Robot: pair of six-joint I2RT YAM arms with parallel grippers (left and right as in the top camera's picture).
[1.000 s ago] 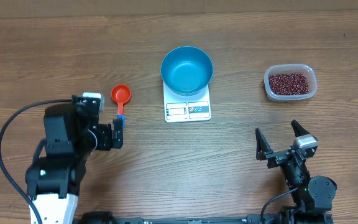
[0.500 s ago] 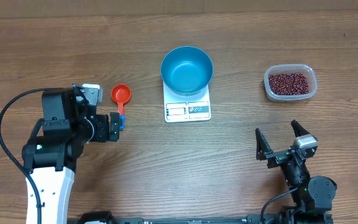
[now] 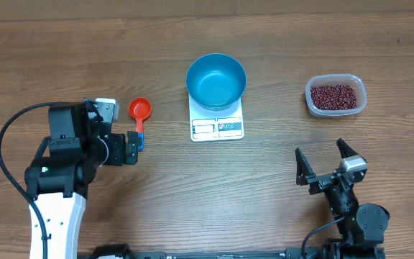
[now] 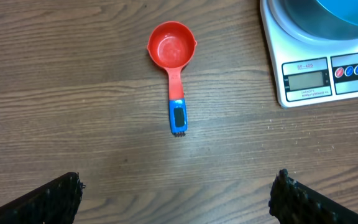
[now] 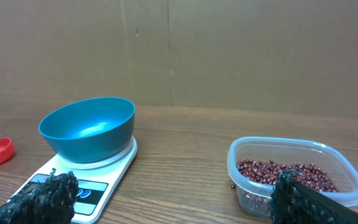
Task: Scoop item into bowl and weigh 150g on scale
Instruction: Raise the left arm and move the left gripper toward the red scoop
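Observation:
The blue bowl stands empty on the white scale at the table's middle back. The dark red beans fill a clear tub at the right. A red scoop with a blue handle lies left of the scale. My left gripper hovers open just short of the handle's end. In the left wrist view the scoop lies ahead of the gripper, between its widely spread fingers, untouched. My right gripper is open and empty near the front right, facing the bowl and the beans.
A single loose bean lies on the wood beside the tub. A brown cardboard wall closes off the table's far side. Black cable loops round the left arm's base.
The left arm has turned its gripper a little, barely shifting it, and is still moving slowly. The right arm has not moved.

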